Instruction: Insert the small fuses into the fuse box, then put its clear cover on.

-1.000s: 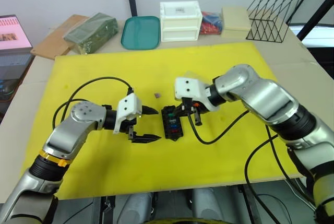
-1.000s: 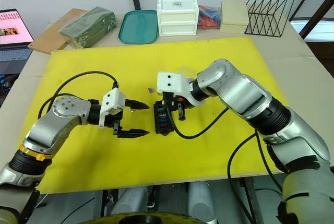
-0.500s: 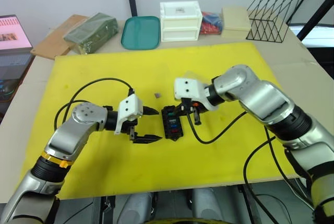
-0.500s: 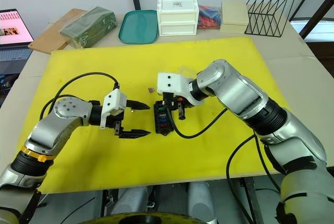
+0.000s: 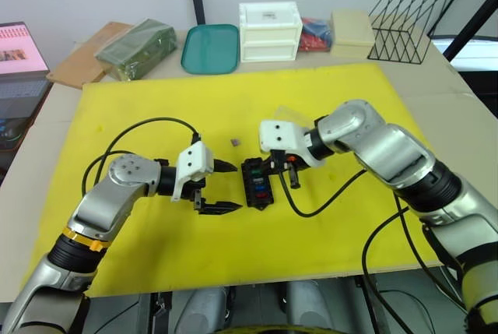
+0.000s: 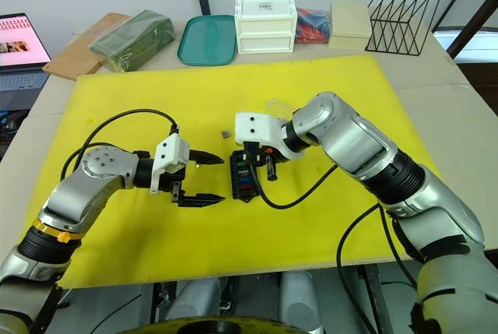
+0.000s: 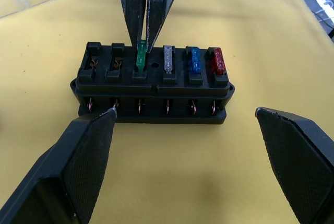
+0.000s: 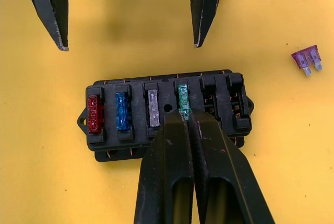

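Nothing much has moved: right gripper [image 8: 186, 113] stays pinched on the green fuse [image 8: 182, 97] in the fuse box [image 8: 164, 114], should push straight down; left gripper [image 5: 220, 187] waits wide open.

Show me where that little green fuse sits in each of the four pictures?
Left eye view: green fuse in the black fuse box, mat centre.
Right eye view: same box, at the right claw.
Left wrist view: third slot, pinched.
Right wrist view: fourth slot, at the fingertips.
Shared landmark: the red fuse at the row's end.
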{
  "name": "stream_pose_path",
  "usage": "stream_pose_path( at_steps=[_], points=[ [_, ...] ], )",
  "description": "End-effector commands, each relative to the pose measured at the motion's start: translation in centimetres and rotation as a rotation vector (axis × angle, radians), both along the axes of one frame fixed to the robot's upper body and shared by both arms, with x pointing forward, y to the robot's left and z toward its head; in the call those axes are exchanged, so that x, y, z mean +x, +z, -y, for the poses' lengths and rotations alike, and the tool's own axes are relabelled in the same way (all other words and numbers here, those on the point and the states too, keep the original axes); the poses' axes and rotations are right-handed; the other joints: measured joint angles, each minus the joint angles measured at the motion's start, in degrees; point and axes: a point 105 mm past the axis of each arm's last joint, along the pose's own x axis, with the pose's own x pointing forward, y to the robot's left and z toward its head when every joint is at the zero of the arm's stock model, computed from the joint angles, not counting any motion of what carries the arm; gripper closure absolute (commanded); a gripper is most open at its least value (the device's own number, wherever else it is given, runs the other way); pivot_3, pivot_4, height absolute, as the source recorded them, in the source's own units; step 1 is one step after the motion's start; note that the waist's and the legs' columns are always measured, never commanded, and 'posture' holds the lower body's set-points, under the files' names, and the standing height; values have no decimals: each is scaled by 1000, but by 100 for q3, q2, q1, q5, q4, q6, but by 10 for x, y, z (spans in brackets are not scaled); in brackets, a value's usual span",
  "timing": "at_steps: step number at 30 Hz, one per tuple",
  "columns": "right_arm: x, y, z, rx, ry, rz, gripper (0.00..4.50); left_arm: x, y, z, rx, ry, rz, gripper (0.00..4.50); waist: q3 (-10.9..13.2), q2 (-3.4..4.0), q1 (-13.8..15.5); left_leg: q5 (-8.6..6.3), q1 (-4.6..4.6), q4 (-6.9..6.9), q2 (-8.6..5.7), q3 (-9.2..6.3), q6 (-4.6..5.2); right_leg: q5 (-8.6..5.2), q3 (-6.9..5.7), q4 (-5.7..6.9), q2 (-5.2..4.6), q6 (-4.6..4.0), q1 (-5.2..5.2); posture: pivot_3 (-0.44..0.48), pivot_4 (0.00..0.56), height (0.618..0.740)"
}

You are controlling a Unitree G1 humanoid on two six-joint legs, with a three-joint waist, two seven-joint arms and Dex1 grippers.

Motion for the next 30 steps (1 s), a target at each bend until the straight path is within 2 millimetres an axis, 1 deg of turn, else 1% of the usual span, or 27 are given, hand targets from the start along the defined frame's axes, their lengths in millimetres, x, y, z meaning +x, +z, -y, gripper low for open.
stream_pose_path(
  at_steps=[1, 4, 8, 13, 19, 23, 30],
  points=[
    [-1, -4, 0, -4, 2, -8, 4500, 1, 8, 0, -9, -3, 41, 16, 0, 0, 0, 0, 0, 0, 0, 0, 0, 0, 0, 0, 0, 0, 0, 0, 150, 740],
    [-1, -17, 4, -46, 2, -14, 4500, 2, 9, 2, -9, -3, 41, 16, -1, 0, 0, 0, 1, 0, 0, 0, 0, 0, 0, 0, 0, 0, 1, 0, 150, 740],
    [0, -22, 6, -62, -5, -22, 4500, 2, 10, 3, -9, -3, 43, 16, -5, -1, 0, 0, 7, 1, 0, 0, 0, 0, 0, 0, 0, 0, 8, 0, 150, 740],
    [0, -21, 5, -58, 9, -16, 4500, 2, 12, 3, -6, -1, 41, 16, -6, -2, -1, 0, 8, 1, 0, 0, 0, 0, 0, 1, 1, 0, 10, 0, 150, 740],
    [-1, -13, 2, -36, 21, -10, 4500, 0, 11, 4, -6, 0, 38, 16, -6, -2, -3, 0, 8, 2, 0, -1, 0, 0, 0, 1, 1, 0, 10, 0, 150, 740],
    [1, -4, -2, -11, 18, 7, 3494, -1, 11, 4, -6, 2, 37, 0, -6, -2, -2, 0, 7, 2, 1, -1, 0, 0, 0, 1, 2, 0, 8, 0, 150, 740],
    [4, 18, -6, 42, 12, 48, 3494, -2, 8, 3, -5, 9, 37, 0, -6, -2, 0, 0, 4, 2, 1, -1, 0, 1, 0, 0, 1, -1, 6, 0, 150, 740]
  ],
)
